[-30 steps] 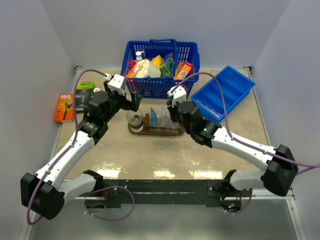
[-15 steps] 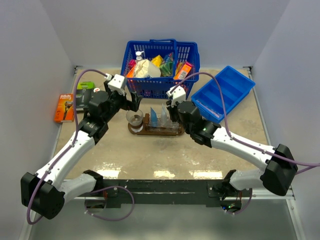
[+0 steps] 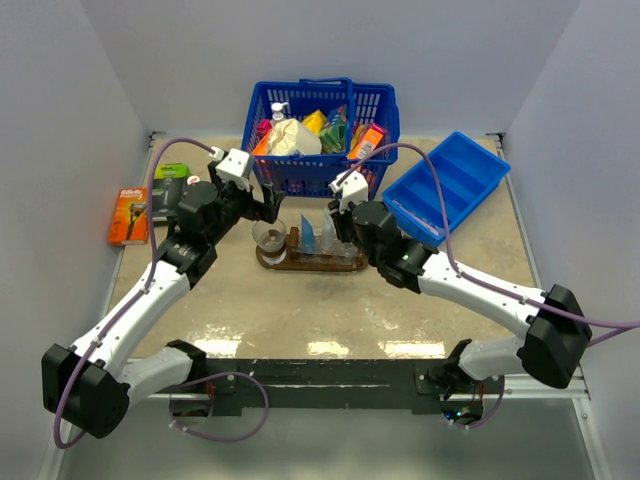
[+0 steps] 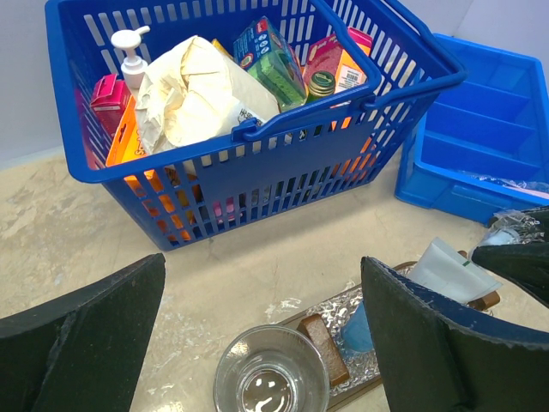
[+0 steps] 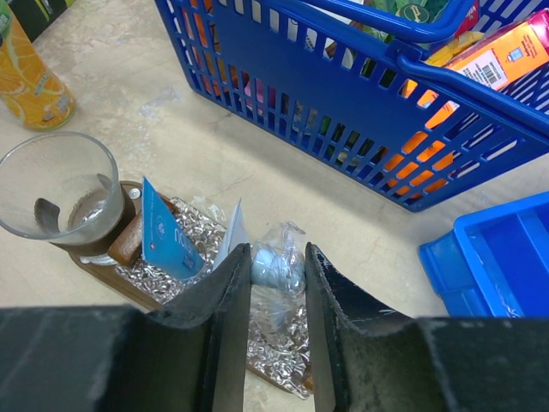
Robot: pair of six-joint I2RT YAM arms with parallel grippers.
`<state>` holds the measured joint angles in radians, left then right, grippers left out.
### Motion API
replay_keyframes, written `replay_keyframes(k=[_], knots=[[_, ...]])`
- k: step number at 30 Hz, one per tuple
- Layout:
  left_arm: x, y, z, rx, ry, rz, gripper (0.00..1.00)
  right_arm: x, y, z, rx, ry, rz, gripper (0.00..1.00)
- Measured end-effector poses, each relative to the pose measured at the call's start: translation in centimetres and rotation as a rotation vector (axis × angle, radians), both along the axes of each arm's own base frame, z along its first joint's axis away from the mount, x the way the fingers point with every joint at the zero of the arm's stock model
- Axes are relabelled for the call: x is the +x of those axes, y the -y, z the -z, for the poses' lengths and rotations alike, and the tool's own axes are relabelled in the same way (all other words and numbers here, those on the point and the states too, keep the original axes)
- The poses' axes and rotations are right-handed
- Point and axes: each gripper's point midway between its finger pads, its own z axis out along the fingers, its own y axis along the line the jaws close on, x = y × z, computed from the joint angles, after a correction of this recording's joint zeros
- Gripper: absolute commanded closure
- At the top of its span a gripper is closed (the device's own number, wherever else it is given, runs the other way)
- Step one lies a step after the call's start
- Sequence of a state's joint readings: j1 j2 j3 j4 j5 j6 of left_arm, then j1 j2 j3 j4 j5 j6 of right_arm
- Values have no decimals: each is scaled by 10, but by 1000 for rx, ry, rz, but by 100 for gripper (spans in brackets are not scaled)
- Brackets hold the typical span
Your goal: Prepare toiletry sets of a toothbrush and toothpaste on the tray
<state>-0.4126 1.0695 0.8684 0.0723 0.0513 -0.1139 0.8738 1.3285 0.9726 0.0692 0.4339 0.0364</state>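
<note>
The right pincer [image 5: 277, 254] squeezes the wrapped toothbrush [image 5: 275, 269] in the frame's middle, just above the tray [image 3: 300, 265]. The left pincer [image 4: 263, 262] gapes wide.

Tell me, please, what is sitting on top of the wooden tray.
A glass cup, a blue tube, a whitish tube and a clear-wrapped item held by the right gripper stand on the tray. Its fingers hide part of the tray.

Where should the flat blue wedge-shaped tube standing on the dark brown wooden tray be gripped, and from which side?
Probably at the top edge of the flat blue wedge-shaped tube, pinched across its two flat faces, coming straight down. It stands on end between the clear glass cup and the paler whitish flat tube, so sideways approaches look crowded.
</note>
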Motion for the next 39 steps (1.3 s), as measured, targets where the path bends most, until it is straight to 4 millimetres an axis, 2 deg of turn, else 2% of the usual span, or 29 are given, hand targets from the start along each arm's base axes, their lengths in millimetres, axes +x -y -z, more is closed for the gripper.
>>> replay_keyframes(k=[6, 17, 23, 32, 39], knots=[[0, 0, 0, 0, -1, 0, 0, -2, 2, 5, -8, -19, 4, 51], [0, 0, 0, 0, 0, 0, 0, -5, 5, 9, -12, -44, 10, 35], [0, 0, 0, 0, -1, 0, 0, -9, 9, -7, 22, -21, 12, 29], [0, 0, 0, 0, 0, 0, 0, -13, 19, -36, 75, 28, 33, 26], [0, 0, 0, 0, -1, 0, 0, -16, 23, -48, 98, 48, 36, 23]])
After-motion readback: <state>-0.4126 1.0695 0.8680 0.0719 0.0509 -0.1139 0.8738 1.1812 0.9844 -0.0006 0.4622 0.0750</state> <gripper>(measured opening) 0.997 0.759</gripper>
